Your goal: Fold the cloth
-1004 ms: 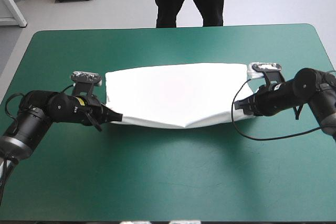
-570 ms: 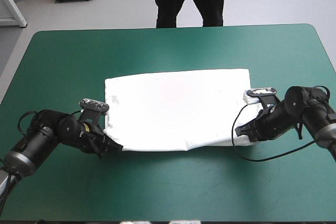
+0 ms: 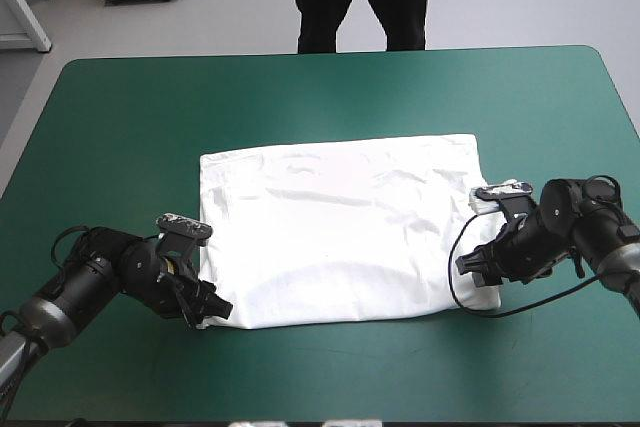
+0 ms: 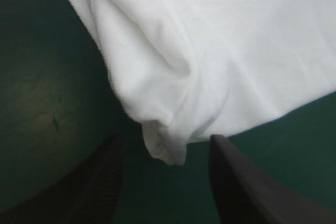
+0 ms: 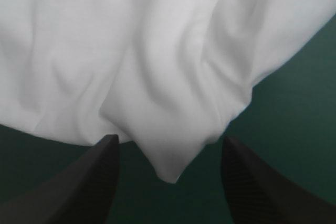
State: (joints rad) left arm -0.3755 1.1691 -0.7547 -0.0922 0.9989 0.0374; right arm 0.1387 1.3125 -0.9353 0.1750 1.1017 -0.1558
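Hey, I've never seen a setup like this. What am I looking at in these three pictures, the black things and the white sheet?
This is a robot with two arms at a table with a teal-green cover. The wide picture is taken from above and behind it. The other two come from a camera on each wrist, looking along that arm's gripper. The white sheet is a T-shirt, lying flat as a rough rectangle. The left gripper sits at its near left corner, the right gripper at its near right corner. In both wrist pictures the black fingers stand apart with a corner of cloth lying between them, so neither is gripping anything.
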